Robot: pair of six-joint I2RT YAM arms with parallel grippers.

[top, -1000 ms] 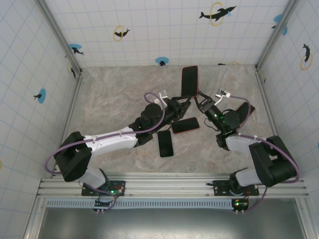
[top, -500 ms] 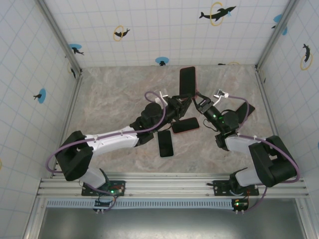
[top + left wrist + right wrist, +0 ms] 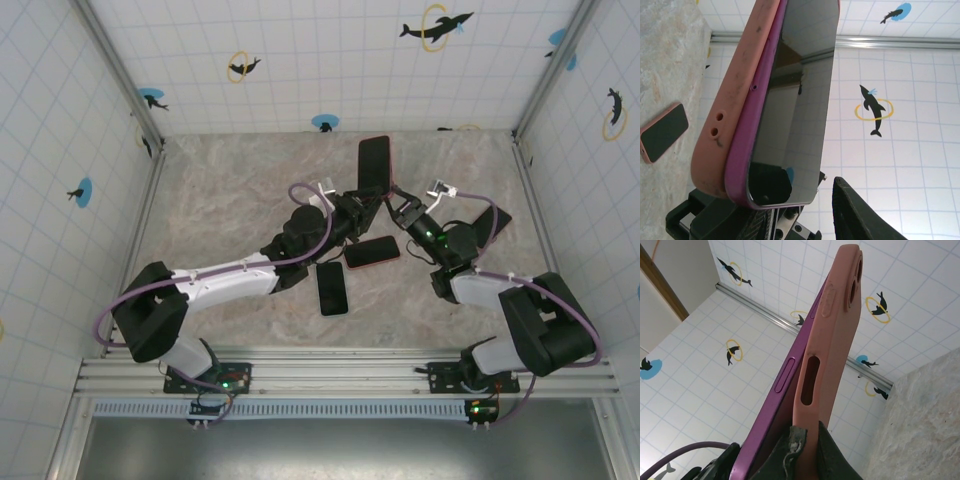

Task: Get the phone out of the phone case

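Now the right gripper (image 3: 807, 447) pinches the case (image 3: 832, 340) shut so the phone (image 3: 795, 100) can peel out; whether the left gripper (image 3: 365, 205) grips the phone cannot be told

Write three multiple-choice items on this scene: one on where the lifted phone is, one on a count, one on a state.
1. Where is the purple glossy-screened phone?
A) flat on the marbled stone-look table
B) raised in the air between the left hand and right hand
C) in a box

2. How many other phones lie flat on the table?
A) none
B) four
C) three

3. How does the purple phone sit in its salmon-pink rubbery case?
A) partly peeled out along one long edge
B) fully seated
C) fully out, case dropped

Key:
1 B, the top view shows it raised between both hands.
2 C, a pink-cased phone and a dark pale-rimmed phone lie below it, a third by the right arm.
3 A, both wrist views show the phone's purple edge standing clear of the case.
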